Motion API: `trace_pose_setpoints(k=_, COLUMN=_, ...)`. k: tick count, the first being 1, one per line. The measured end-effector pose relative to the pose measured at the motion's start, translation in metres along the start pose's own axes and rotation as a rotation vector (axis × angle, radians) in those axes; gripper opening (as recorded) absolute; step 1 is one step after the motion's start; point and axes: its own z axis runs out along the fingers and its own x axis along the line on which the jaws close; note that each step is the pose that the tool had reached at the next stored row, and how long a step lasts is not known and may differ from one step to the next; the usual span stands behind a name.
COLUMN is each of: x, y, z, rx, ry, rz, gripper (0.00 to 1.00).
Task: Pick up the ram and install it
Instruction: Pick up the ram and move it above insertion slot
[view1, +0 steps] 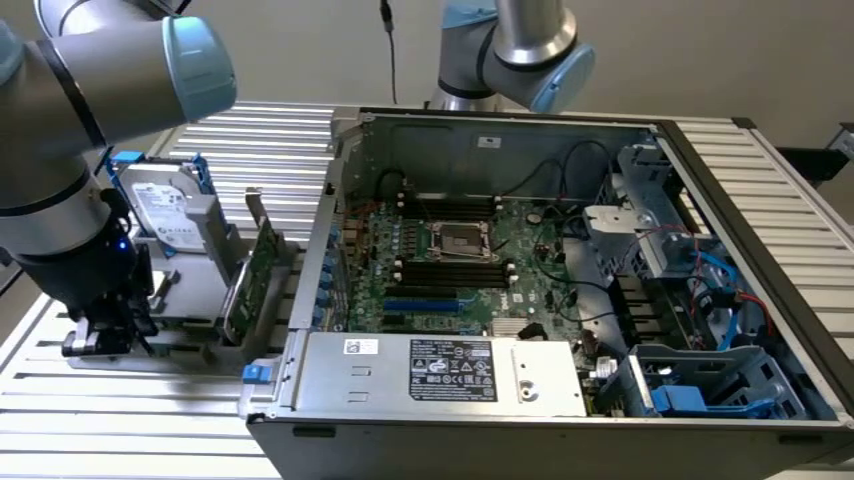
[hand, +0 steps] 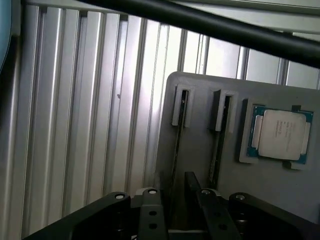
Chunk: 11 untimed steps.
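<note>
Exterior view: the gripper (view1: 104, 338) is seen low over the grey holder (view1: 187, 335), at the exterior view's left of the open computer case (view1: 534, 450).

Wrist view: the jaws are held apart, with nothing grasped. The ram (hand: 176, 142) is seated on edge in a holder slot, near the fingertips (hand: 150, 197). A processor (hand: 281, 134) is noted in a recess of the same holder.

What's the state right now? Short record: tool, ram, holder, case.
tool: open, holding nothing, above the holder
ram: edge-on in a holder slot, just ahead of the tool, not gripped
holder: gray, also carries a CPU
case: open, motherboard's black slots look empty
</note>
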Motion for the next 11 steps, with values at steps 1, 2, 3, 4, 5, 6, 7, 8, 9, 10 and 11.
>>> trace_pose_setpoints(k=1, x=-0.0008, y=0.0015, z=0.0018, rx=-0.0001, ry=-0.0001, rz=0.000, gripper=0.31)
trace_pose_setpoints(k=2, x=-0.0018, y=0.0031, z=0.0036, rx=0.0000, ry=-0.0001, rz=0.000, gripper=0.31)
trace_pose_setpoints(k=3, x=-0.0025, y=0.0043, z=0.0051, rx=0.0000, ry=-0.0001, rz=0.000, gripper=0.31)
trace_pose_setpoints(k=4, x=-0.0030, y=0.0048, z=0.0066, rx=0.0001, ry=-0.0002, rz=0.000, gripper=0.31)
trace_pose_setpoints(k=5, x=-0.0035, y=0.0049, z=0.0078, rx=0.0001, ry=-0.0002, rz=0.001, gripper=0.31)
trace_pose_setpoints(k=6, x=-0.0041, y=0.0049, z=0.0086, rx=0.0000, ry=-0.0001, rz=0.002, gripper=0.31)
trace_pose_setpoints(k=7, x=-0.0044, y=0.0047, z=0.0091, rx=-0.0001, ry=-0.0001, rz=0.003, gripper=0.31)
trace_pose_setpoints(k=8, x=-0.0044, y=0.0047, z=0.0094, rx=-0.0003, ry=-0.0002, rz=0.006, gripper=0.31)
trace_pose_setpoints(k=9, x=-0.0046, y=0.0047, z=0.0098, rx=-0.0004, ry=-0.0004, rz=0.010, gripper=0.31)
trace_pose_setpoints(k=10, x=-0.0046, y=0.0048, z=0.0103, rx=-0.0006, ry=-0.0008, rz=0.016, gripper=0.31)
trace_pose_setpoints(k=11, x=-0.0047, y=0.0048, z=0.0107, rx=-0.0014, ry=-0.0012, rz=0.023, gripper=0.31)
